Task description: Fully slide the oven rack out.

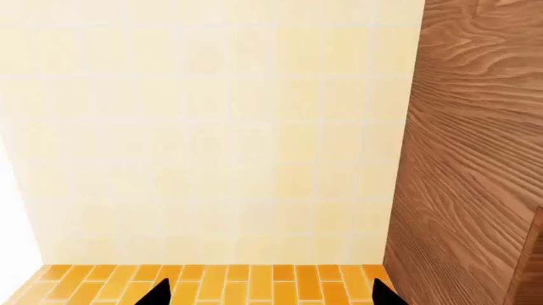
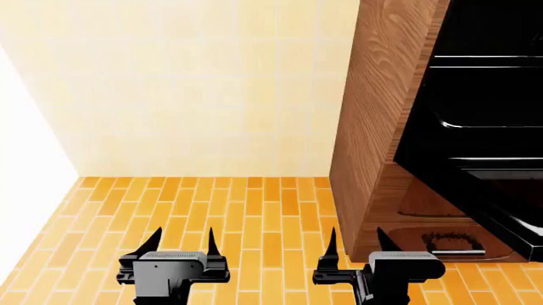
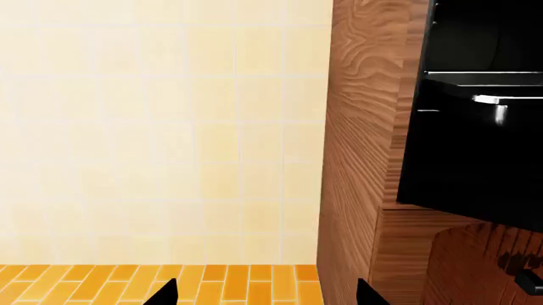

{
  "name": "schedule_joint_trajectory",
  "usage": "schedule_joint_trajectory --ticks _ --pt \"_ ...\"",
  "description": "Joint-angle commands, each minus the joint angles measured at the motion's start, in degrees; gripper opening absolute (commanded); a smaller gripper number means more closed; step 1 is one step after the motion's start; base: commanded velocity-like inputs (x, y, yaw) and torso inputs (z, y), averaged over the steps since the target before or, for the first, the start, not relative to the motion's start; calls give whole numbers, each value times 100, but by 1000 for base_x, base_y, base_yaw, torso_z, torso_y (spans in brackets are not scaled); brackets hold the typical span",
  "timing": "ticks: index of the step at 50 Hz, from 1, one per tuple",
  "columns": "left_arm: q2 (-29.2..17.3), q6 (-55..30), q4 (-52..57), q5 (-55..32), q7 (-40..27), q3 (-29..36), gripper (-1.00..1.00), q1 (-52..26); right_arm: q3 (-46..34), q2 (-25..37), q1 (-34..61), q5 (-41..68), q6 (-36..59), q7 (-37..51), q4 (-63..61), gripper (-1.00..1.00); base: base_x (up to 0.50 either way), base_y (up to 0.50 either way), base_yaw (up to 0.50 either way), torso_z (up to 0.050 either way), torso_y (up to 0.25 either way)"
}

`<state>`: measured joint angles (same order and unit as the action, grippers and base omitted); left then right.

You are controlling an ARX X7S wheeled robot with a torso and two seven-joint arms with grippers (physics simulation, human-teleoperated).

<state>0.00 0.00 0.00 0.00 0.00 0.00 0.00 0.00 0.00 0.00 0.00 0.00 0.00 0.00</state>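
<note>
Left tool (image 2: 182,246) and right tool (image 2: 355,244) both spread, empty, glossy black oven rack (image 2: 500,170) inside oven.

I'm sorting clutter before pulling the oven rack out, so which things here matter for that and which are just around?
For the job: black oven, rack itself not clearly distinguishable; left gripper and right gripper, both open and empty.
Just around: wooden cabinet, drawer handle below, tiled wall, brick floor.
</note>
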Motion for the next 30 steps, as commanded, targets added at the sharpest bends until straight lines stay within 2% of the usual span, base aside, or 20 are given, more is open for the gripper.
schedule_joint_trajectory --ticks 1,13,30 --pt "-88 -10 5 -96 -112 100 100 -2 -114 88 -5 89 23 117 -30 100 0 0 0 0 0" --pt "-289 61 21 -408 -279 294 100 19 -352 280 19 242 17 361 10 100 0 0 0 0 0" --pt "-446 256 69 -470 -414 498 100 90 -546 424 3 313 18 570 -52 100 0 0 0 50 0"
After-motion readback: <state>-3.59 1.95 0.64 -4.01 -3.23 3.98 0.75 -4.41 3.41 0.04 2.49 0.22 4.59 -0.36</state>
